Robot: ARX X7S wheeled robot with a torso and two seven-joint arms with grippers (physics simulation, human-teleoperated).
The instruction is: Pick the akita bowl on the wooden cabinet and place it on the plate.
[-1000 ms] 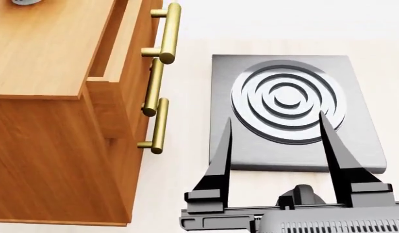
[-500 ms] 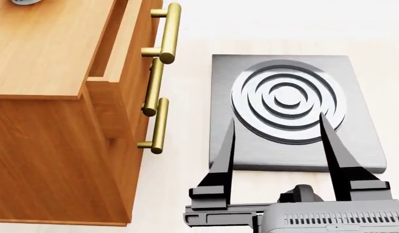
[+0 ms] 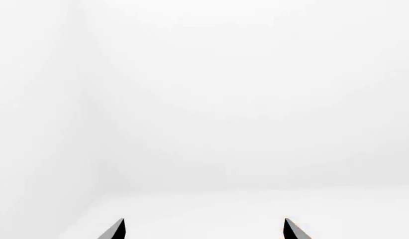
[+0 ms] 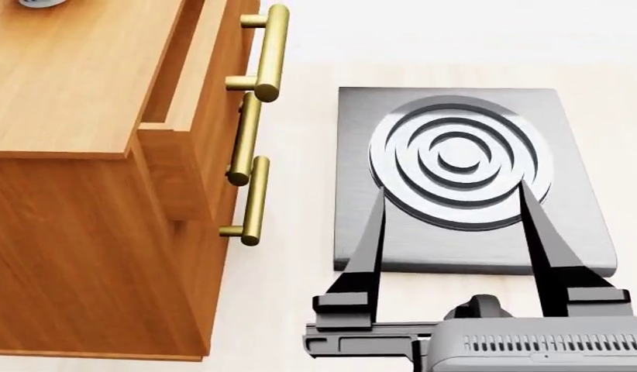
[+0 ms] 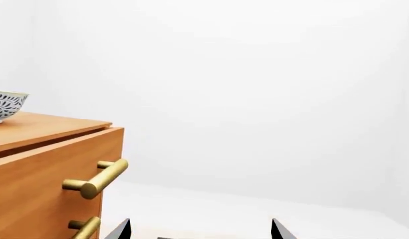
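The akita bowl (image 5: 5, 105), white with a dark blue pattern, stands on top of the wooden cabinet (image 5: 39, 164). In the head view only a sliver of the bowl (image 4: 39, 3) shows at the top edge, on the back of the cabinet (image 4: 70, 85). My right gripper (image 4: 452, 188) is open and empty, hanging over the grey stove to the right of the cabinet and far from the bowl. In its wrist view the right gripper (image 5: 200, 221) shows two spread tips. My left gripper (image 3: 204, 221) is open and faces only white background. The plate is out of view.
A grey square stove (image 4: 566, 232) with a concentric ringed burner lies on the pale floor right of the cabinet. Brass bar handles (image 4: 259, 93) jut from the cabinet's front toward the stove. The top drawer stands slightly pulled out.
My right gripper has shifted a little to the right over the stove, still open. The cabinet, the bowl and the stove have not moved.
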